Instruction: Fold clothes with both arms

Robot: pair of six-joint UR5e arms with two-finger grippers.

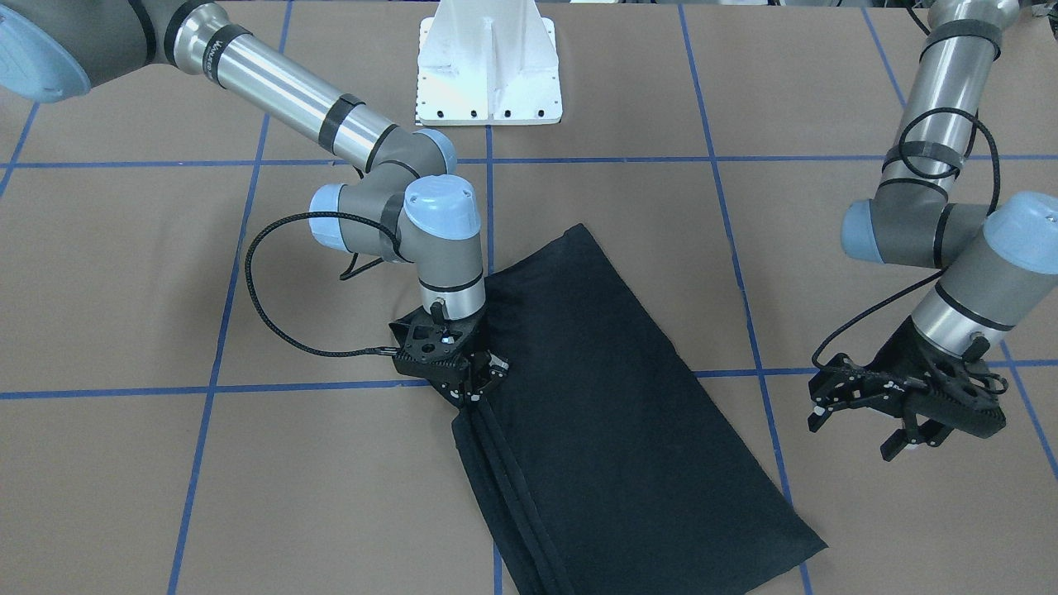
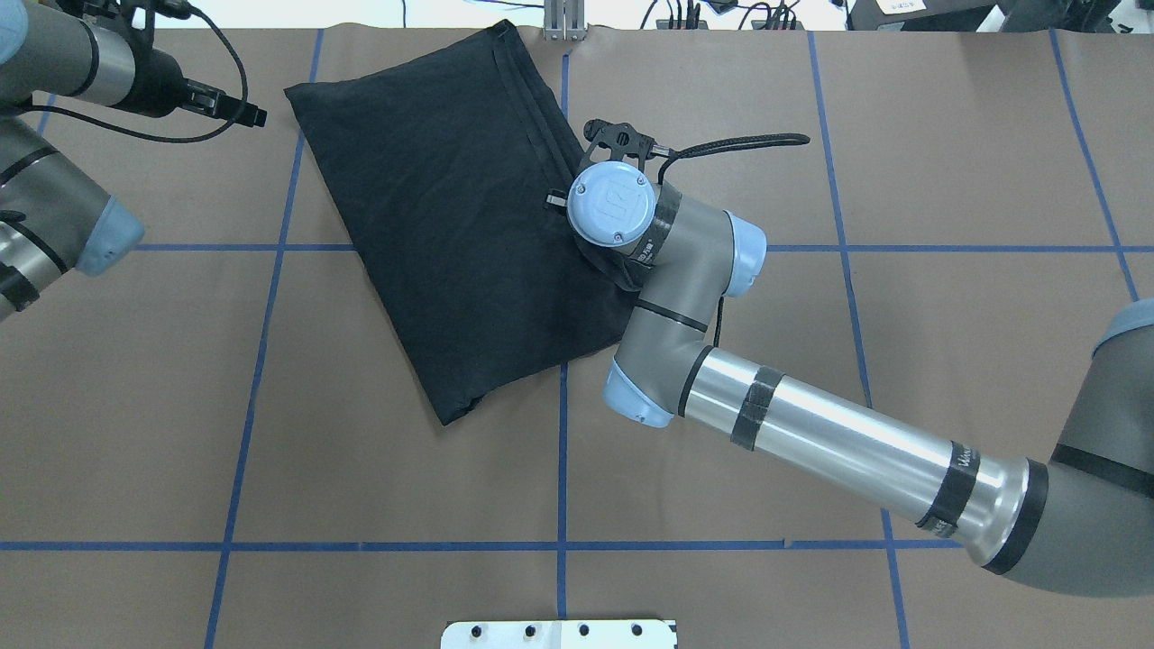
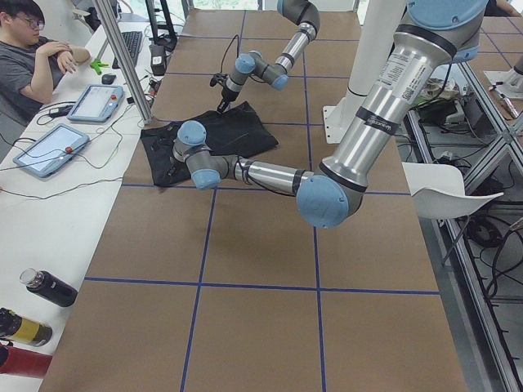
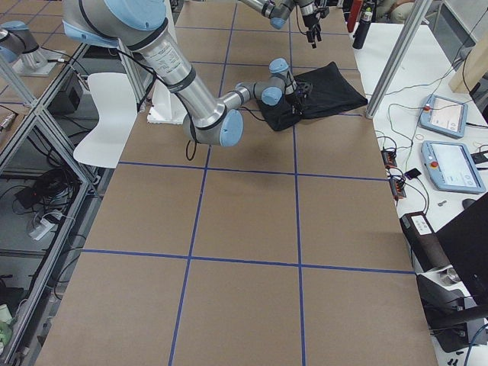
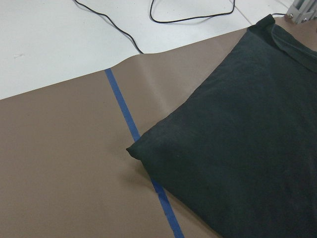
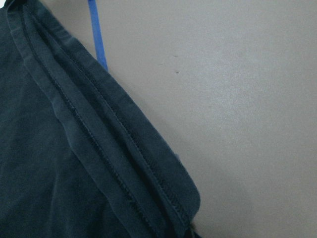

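The black T-shirt lies folded in a slanted oblong on the brown table, plain black side up, with no print showing. It also shows in the overhead view. My right gripper points down at the shirt's long edge, where several hems lie stacked, and is shut on that edge. My left gripper hangs open and empty above the table, off the shirt's far corner. It touches nothing.
The white base pedestal stands at the robot's side of the table. Blue tape lines grid the brown paper. Beyond the paper's far edge are a white surface and black cables. An operator sits at that side with tablets.
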